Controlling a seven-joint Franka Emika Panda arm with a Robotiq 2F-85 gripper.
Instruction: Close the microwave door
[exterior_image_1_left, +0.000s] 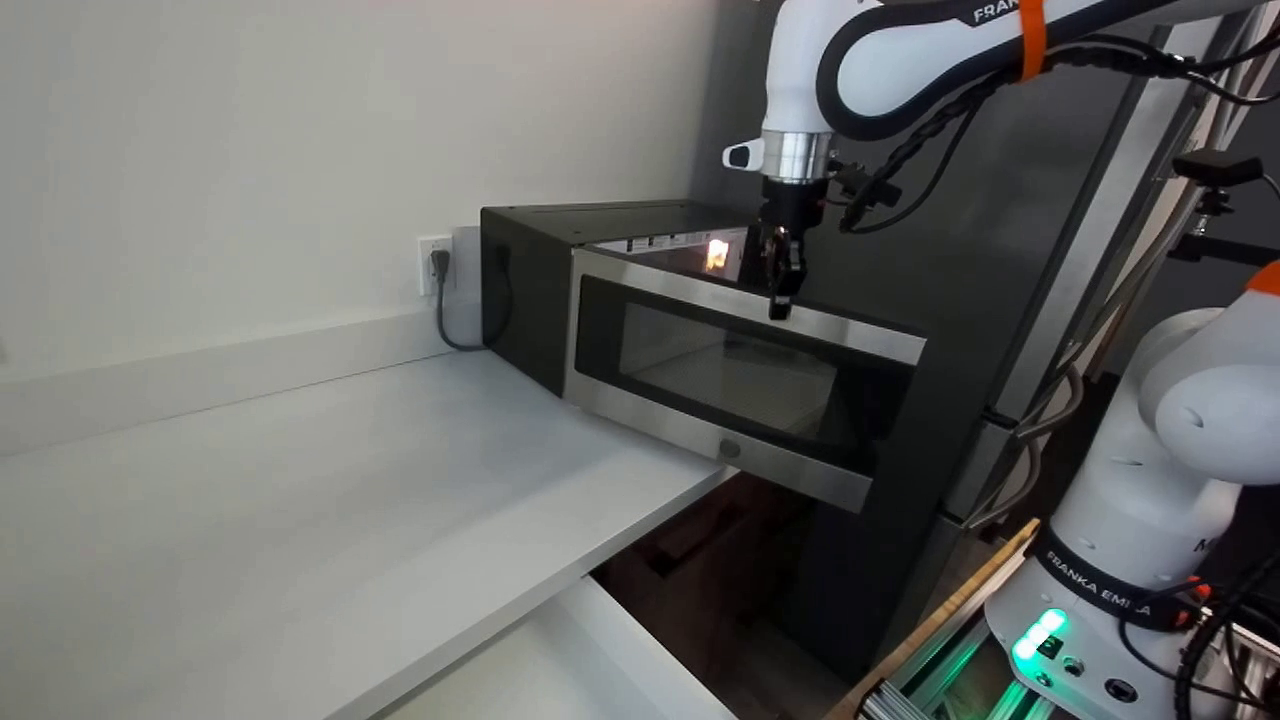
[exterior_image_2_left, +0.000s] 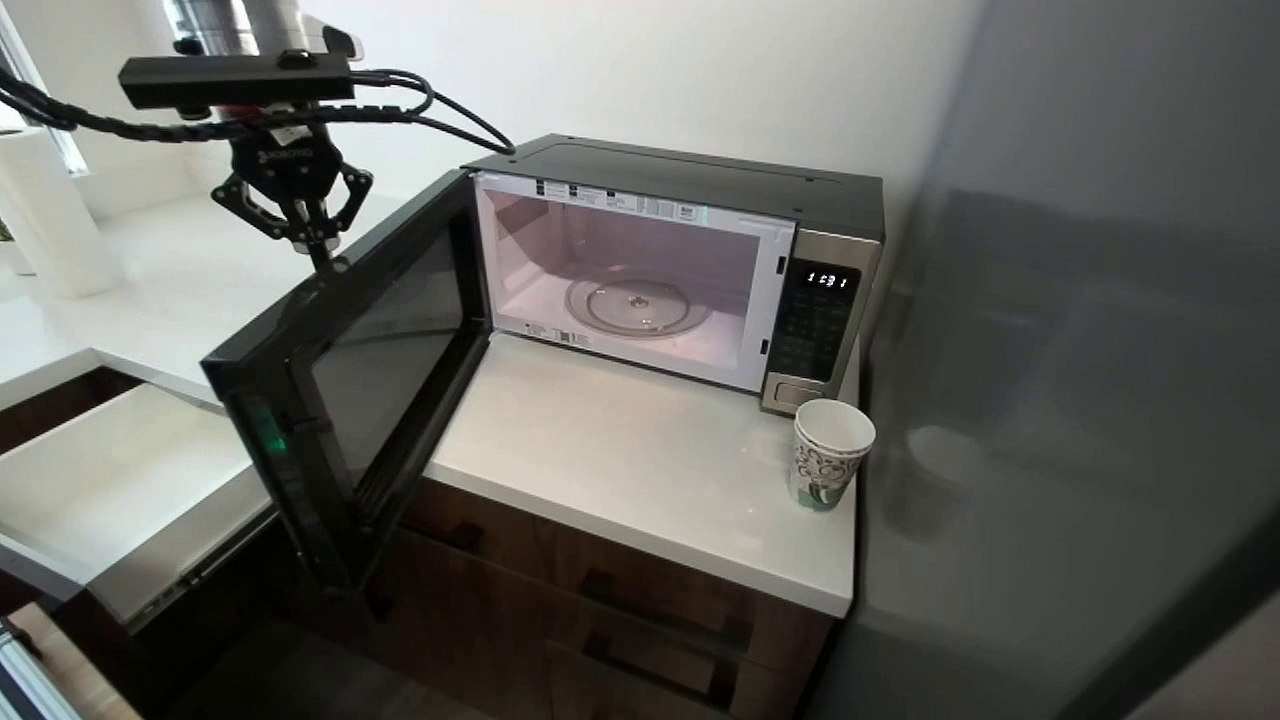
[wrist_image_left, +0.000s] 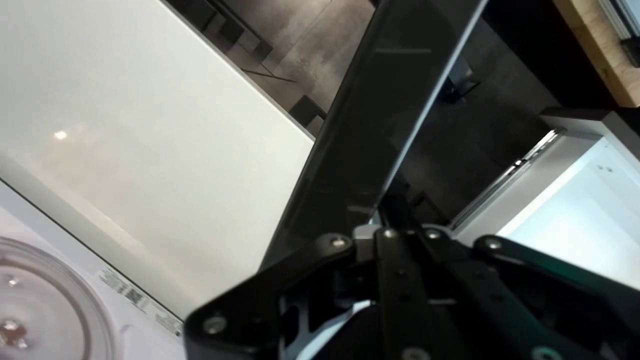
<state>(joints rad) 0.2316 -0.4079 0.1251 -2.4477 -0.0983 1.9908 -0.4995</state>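
Gripper (exterior_image_1_left: 780, 306), closed on nothing, hangs at outer face of swung-open microwave door (exterior_image_1_left: 730, 375), near top; too-high push could slip over, leaving door ajar.

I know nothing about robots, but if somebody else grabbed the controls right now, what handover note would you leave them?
Pincer: shut, pointing down on the outer side of the microwave door, near its top edge; whether it touches, I cannot tell.
Door: wide open, its free end out past the counter.
Microwave: on the counter, turntable visible inside.
Done: pincer is on the side for pushing; closing is not done.
Left: swing the door shut, probably by pushing its outer face.
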